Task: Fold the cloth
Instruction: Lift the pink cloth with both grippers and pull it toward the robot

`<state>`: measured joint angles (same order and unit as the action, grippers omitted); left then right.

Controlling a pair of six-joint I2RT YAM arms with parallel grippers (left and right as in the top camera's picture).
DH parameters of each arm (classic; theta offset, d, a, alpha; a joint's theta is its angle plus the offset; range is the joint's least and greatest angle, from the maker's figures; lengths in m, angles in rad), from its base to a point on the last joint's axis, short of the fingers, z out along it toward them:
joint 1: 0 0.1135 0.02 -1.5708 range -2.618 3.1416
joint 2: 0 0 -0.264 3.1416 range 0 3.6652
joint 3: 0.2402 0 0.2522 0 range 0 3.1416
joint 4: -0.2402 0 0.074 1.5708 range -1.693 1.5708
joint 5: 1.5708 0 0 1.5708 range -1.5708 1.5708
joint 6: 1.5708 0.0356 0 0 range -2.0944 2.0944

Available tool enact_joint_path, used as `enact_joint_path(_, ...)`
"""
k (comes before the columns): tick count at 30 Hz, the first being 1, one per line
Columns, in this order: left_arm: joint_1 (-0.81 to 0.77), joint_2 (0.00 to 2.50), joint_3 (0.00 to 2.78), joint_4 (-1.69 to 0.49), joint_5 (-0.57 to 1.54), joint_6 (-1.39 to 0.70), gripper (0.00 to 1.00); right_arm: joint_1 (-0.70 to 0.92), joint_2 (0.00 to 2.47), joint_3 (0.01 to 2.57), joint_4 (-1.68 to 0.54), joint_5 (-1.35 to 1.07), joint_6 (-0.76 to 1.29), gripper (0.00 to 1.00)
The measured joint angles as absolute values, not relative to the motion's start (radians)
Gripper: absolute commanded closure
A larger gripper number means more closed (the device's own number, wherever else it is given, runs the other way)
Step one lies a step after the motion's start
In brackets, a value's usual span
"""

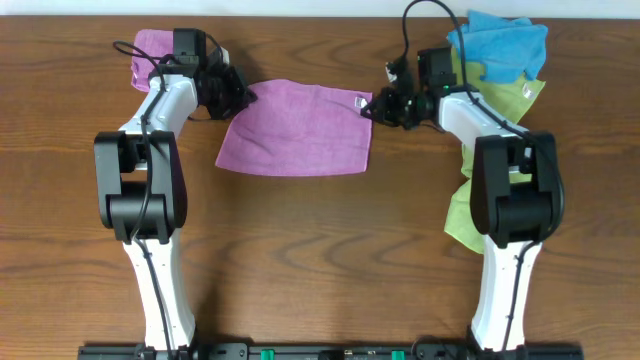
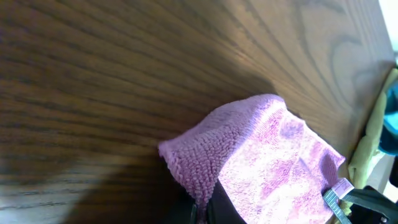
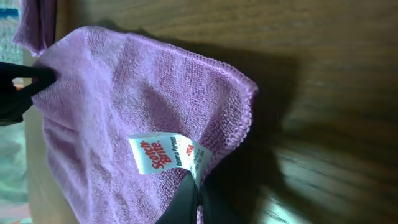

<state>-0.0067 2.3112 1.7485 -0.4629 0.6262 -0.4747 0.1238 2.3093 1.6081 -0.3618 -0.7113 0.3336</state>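
The purple-magenta cloth (image 1: 296,130) lies spread flat in the middle of the table, its white tag (image 1: 360,101) at the far right corner. My left gripper (image 1: 243,97) is shut on the cloth's far left corner. In the left wrist view that corner of the cloth (image 2: 267,155) bunches up into the pinch of the left gripper (image 2: 202,213). My right gripper (image 1: 368,108) is shut on the far right corner. In the right wrist view the cloth (image 3: 124,106) and its tag (image 3: 166,155) run down into the closed right gripper (image 3: 198,202).
A small folded purple pad (image 1: 150,45) lies behind the left arm. At the far right sit a blue cloth (image 1: 505,45) and yellow-green cloths (image 1: 522,95), one (image 1: 460,215) partly under the right arm.
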Motion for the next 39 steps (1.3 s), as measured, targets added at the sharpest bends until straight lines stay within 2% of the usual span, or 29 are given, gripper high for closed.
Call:
enact_joint_path(6,-0.007,2.313,1.858,-0.508,0.633,-0.459,0.94,0.118,2.243,1.609,-0.376,-0.720,0.330,0.99)
enact_joint_path(14,-0.034,2.301,2.004,-0.657,0.616,-0.361,0.94,0.118,2.016,1.613,-0.405,-0.725,0.310,0.99)
enact_joint_path(23,-0.093,2.156,2.012,-0.707,0.551,-0.308,0.94,0.125,1.860,1.621,-0.579,-0.681,0.253,0.98)
enact_joint_path(28,-0.104,2.037,2.019,-0.793,0.490,-0.284,0.94,0.148,1.819,1.621,-0.642,-0.669,0.217,0.98)
enact_joint_path(39,-0.190,1.861,2.021,-1.019,0.379,-0.227,0.94,0.187,1.564,1.623,-0.884,-0.533,0.109,0.98)
